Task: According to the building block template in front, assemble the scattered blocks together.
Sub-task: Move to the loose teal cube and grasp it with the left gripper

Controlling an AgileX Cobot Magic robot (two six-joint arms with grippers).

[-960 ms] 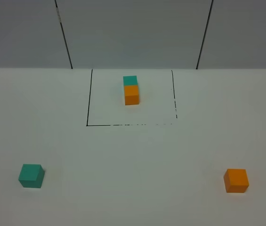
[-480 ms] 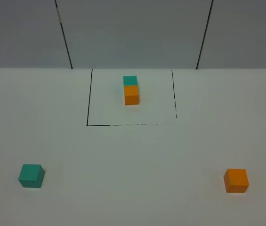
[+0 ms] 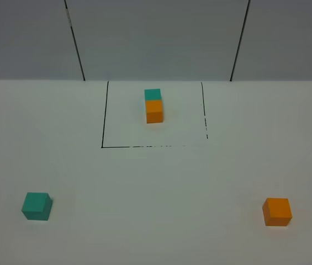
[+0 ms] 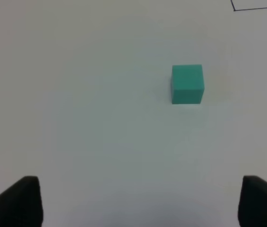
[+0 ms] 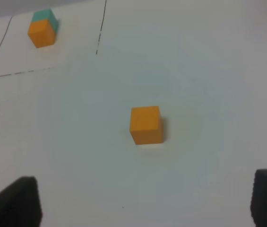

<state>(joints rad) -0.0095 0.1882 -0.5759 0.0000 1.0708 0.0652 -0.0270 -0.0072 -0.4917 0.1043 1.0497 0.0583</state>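
Plainly matte: teal cube, orange cube.

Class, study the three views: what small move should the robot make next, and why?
Probably advance the left gripper toward the loose teal cube until its open jaws straddle it. That cube and the loose orange cube lie far apart and unheld, while the template shows teal touching orange. The right gripper is open too.

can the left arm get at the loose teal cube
Probably yes: the loose teal cube sits alone on the table ahead of the left end effector, whose fingers are spread wide, with nothing in the way.
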